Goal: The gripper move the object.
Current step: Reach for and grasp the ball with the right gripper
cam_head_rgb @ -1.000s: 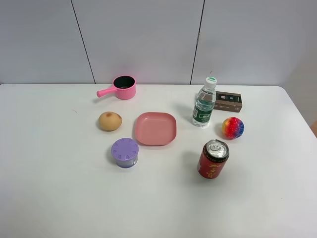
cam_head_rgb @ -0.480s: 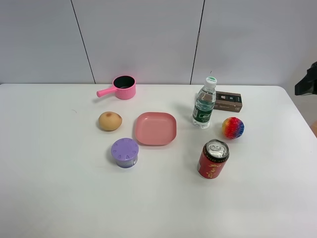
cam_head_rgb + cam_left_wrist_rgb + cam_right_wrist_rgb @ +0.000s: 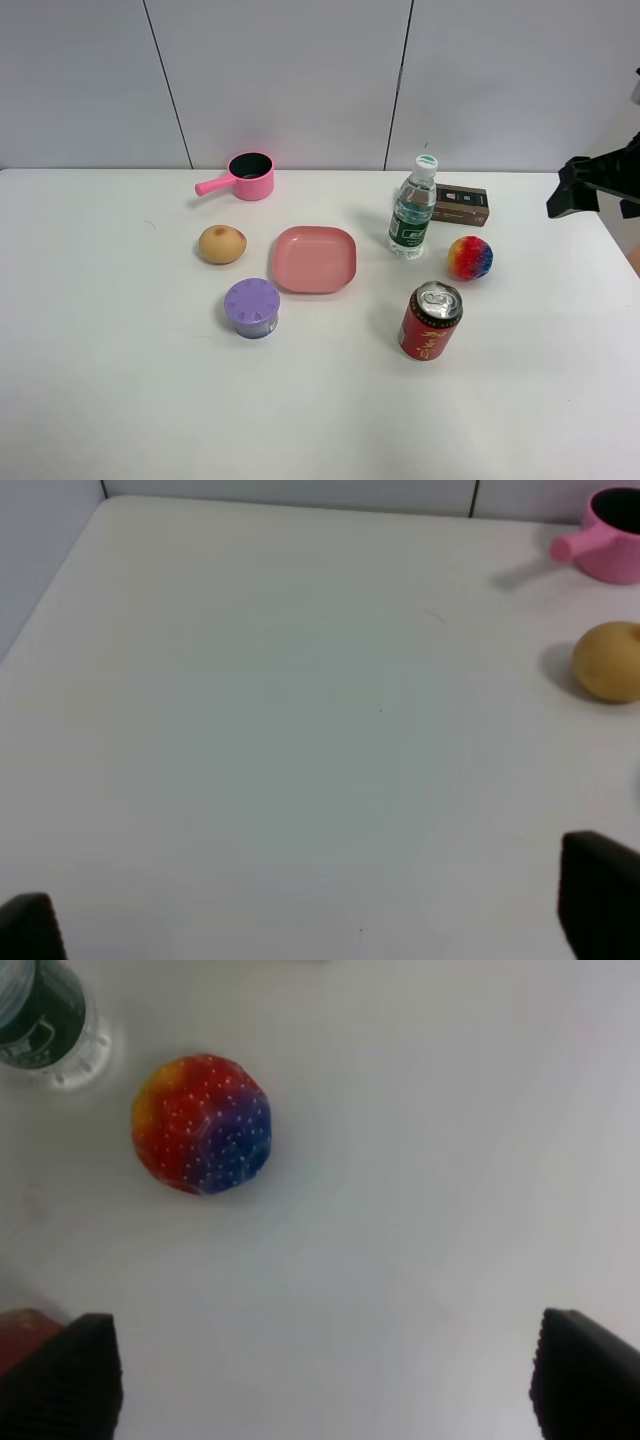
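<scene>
one small glittery rainbow ball (image 3: 470, 258) lay on the white table (image 3: 120, 380) towards its right side. close around it stood one clear plastic bottle (image 3: 412, 208), one brown box (image 3: 461, 204) and one red drink can (image 3: 430, 321). one pink plate (image 3: 314, 259), one purple lidded tub (image 3: 252, 307), one tan egg-shaped object (image 3: 222, 244) and one pink saucepan (image 3: 247, 177) lay further left. two grippers: the right gripper (image 3: 320, 1380) hung apart from the ball, jaws spread wide, empty; the left gripper (image 3: 315, 910), likewise spread, showed only cut-off black fingertips (image 3: 600, 895).
</scene>
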Robot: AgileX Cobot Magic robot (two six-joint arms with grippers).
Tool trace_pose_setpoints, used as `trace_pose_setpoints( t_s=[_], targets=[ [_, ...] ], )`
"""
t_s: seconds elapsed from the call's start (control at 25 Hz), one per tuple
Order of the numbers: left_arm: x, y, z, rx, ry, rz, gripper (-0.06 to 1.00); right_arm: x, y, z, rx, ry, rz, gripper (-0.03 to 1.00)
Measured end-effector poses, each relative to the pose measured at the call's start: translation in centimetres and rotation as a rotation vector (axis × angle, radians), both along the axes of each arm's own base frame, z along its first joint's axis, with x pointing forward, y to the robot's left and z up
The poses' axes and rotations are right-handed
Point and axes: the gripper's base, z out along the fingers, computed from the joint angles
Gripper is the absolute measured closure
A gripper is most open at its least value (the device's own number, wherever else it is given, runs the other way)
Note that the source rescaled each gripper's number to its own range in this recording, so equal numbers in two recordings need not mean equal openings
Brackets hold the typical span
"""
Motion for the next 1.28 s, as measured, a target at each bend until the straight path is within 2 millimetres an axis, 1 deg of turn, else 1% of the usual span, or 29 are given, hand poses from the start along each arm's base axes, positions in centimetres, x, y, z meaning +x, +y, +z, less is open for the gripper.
trace_pose_setpoints(
  t_s=[0.24,0.44,0.52,0.64,0.72,0.8,0.88,1.12,1.28],
  targets=[
    [0.0,0.0,0.0,0.0,0.0,0.0,-0.06,1.4,0.3,-1.6,0.051,0.023,0.016,-0.03],
    [0.0,0.0,0.0,0.0,0.0,0.0,-0.06,2.4,0.4,-2.7,0.061,0.022,0.033,-0.03],
    [0.0,0.0,0.0,0.0,0.0,0.0,-0.06,2.7,0.7,-3.2,0.051,0.034,0.05,-0.02],
    [0.0,0.0,0.0,0.0,0.0,0.0,-0.06,3.2,2.3,-3.8,0.014,0.035,0.12,0.01],
    [0.0,0.0,0.0,0.0,0.0,0.0,-0.06,3.6,3.9,-4.1,-0.01,0.018,0.171,0.01],
    [0.0,0.0,0.0,0.0,0.0,0.0,-0.06,4.1,5.0,-4.3,-0.028,0.007,0.188,0.01],
    [0.0,0.0,0.0,0.0,0.0,0.0,-0.06,4.8,5.6,-4.7,-0.043,0.021,0.179,0.01],
    [0.0,0.0,0.0,0.0,0.0,0.0,-0.06,7.1,5.4,-7.3,-0.094,0.151,0.157,0.01],
    [0.0,0.0,0.0,0.0,0.0,0.0,-0.06,7.9,5.5,-8.7,-0.093,0.19,0.157,0.01]
  ],
)
